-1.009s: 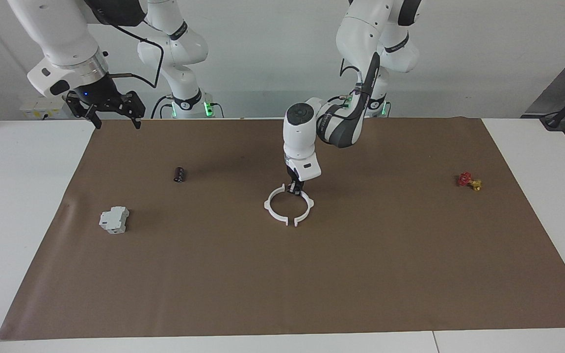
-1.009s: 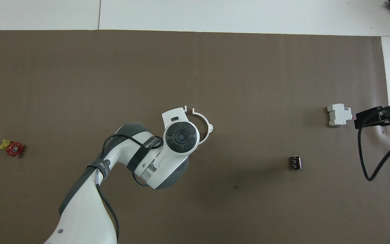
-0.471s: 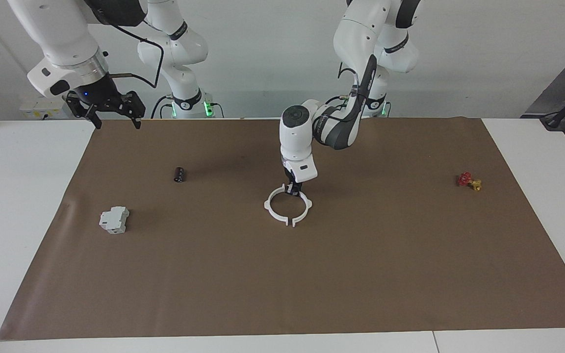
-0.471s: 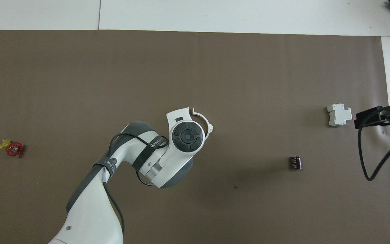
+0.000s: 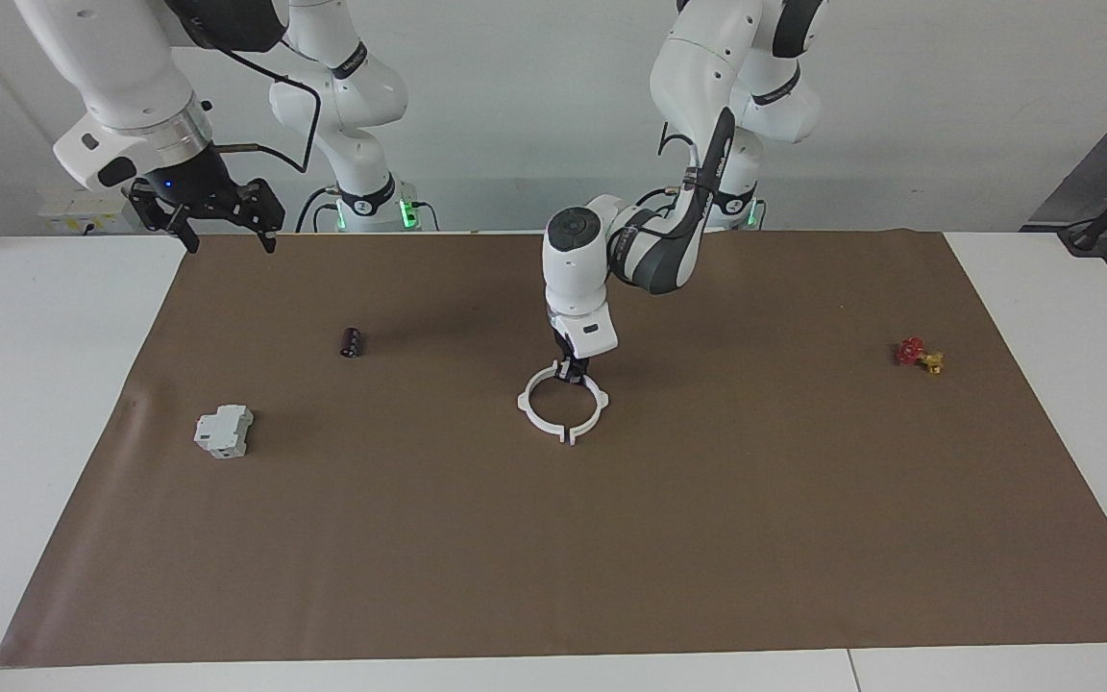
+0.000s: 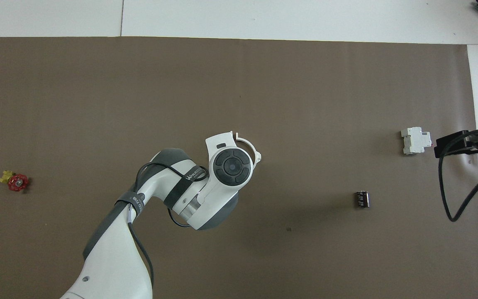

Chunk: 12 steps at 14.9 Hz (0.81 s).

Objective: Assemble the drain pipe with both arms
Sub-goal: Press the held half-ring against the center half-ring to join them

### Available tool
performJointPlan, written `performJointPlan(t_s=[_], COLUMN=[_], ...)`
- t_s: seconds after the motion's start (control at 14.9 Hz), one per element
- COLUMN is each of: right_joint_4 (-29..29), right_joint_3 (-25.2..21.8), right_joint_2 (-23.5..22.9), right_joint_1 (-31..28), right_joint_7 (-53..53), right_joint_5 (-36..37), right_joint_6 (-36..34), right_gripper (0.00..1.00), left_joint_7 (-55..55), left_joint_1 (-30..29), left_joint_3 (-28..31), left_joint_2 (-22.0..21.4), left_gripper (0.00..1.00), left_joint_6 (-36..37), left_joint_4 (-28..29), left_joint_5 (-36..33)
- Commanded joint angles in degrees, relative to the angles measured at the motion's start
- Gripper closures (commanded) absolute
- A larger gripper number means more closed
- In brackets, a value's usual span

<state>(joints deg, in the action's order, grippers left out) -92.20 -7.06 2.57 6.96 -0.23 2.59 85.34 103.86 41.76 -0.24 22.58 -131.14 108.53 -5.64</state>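
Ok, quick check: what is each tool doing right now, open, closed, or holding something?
Left gripper: down at the drain pipe ring's robot-side edge; closed on it.
Right gripper: open, empty, waiting over the table edge at the right arm's end.

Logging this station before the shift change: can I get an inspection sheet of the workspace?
Surface: brown paper mat on a white table.
Job's things: two white plastic half-ring arcs lying as a ring at mid-mat, tabs close together.
Clutter: grey-white boxy block; small black cylinder; small red and yellow valve.
Grippers: left gripper down at the ring's rim nearest the robots; right gripper open, waiting above the mat's side edge.
Cables: black cable hanging from the right arm.
Surroundings: white wall.
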Motion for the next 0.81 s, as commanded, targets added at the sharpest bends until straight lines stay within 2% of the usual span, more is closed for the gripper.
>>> performJointPlan(t_s=[0.0, 0.74], right_joint_4=[-0.4, -0.4], right_joint_3=[0.6, 0.6], right_joint_2=[0.9, 0.9], right_joint_1=[-1.2, -1.2], right_joint_7=[-1.7, -1.7], right_joint_5=[-1.3, -1.3], right_joint_6=[-0.4, -0.4], right_gripper=[0.00, 0.00], left_joint_7=[1.4, -0.9], left_joint_1=[1.7, 1.7], left_joint_3=[0.7, 0.6], left_joint_2=[2.3, 2.4], left_gripper=[1.00, 1.00], left_joint_6=[0.2, -0.1], left_joint_4=[-1.0, -0.7], left_joint_5=[-1.0, -2.5])
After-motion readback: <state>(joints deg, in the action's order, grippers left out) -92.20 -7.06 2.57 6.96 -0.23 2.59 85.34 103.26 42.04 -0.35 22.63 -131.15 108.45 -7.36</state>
